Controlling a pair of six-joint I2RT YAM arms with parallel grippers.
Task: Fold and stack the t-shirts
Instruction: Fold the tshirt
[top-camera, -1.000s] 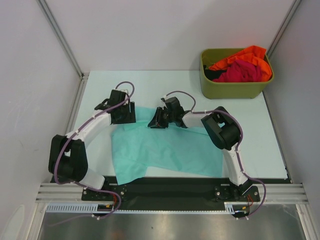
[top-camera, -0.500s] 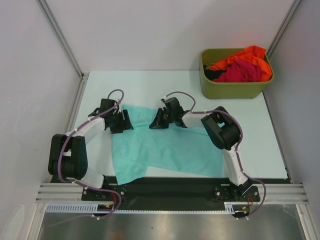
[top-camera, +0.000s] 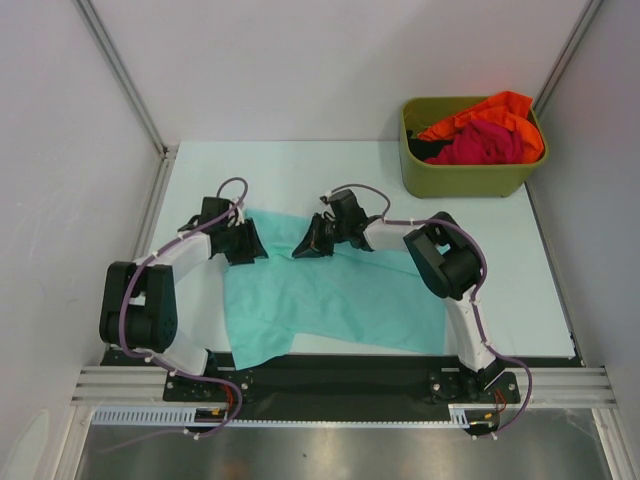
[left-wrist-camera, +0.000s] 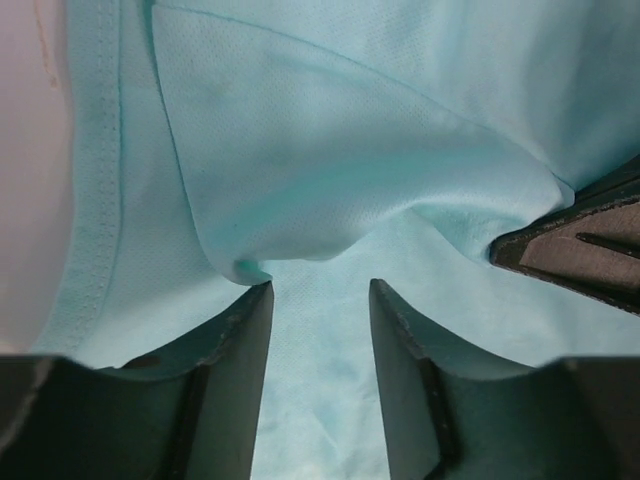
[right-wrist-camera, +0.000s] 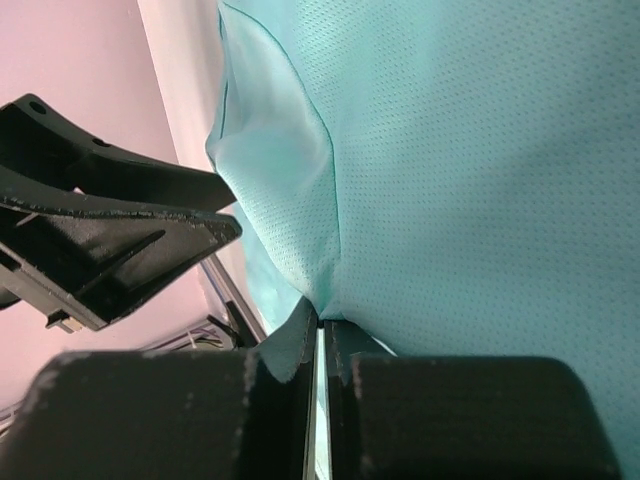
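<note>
Teal t-shirt (top-camera: 340, 300) is spread on the table (top-camera: 300, 170), its far edge clamped by the right gripper (top-camera: 303, 248). Left gripper (left-wrist-camera: 320, 300) is parted over a cloth ridge. The hem should be fully pinched before both corners are lifted level.

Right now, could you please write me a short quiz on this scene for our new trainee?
1. True or false: the right gripper is shut on the teal t-shirt.
2. Where do the orange t-shirt and the magenta-red t-shirt lie? A) folded in a stack B) in the olive-green bin C) under the teal t-shirt
3. Fill in: the jaws of the left gripper stand ____.
Key: 1 true; 2 B; 3 open.
</note>
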